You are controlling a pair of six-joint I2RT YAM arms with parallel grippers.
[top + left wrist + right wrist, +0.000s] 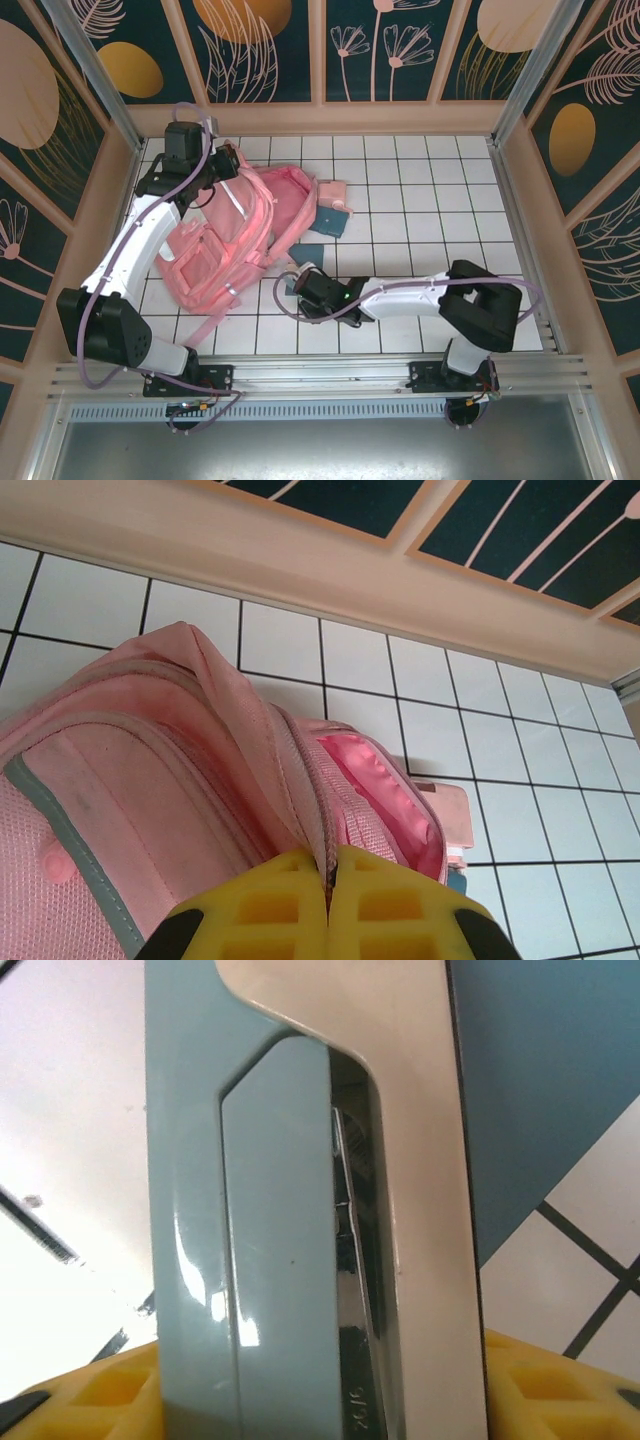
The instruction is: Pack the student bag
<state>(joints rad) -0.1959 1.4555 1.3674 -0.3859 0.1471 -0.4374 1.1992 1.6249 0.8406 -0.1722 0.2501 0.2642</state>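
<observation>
P1: Right gripper (320,1385), yellow ribbed fingers (90,1400)?
P2: Closing on glossy pale-blue-and-cream plastic stapler (280,1160), metal strip inside.
P1: Left gripper (328,885)?
P2: Pinching zip edge of soft pink fabric backpack (150,780), slumped open, far left on white tiled table (440,730).

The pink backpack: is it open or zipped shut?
Open. The student bag gapes at the top in the left wrist view, bright pink lining showing, with the left gripper pinching its zipper edge.
</observation>
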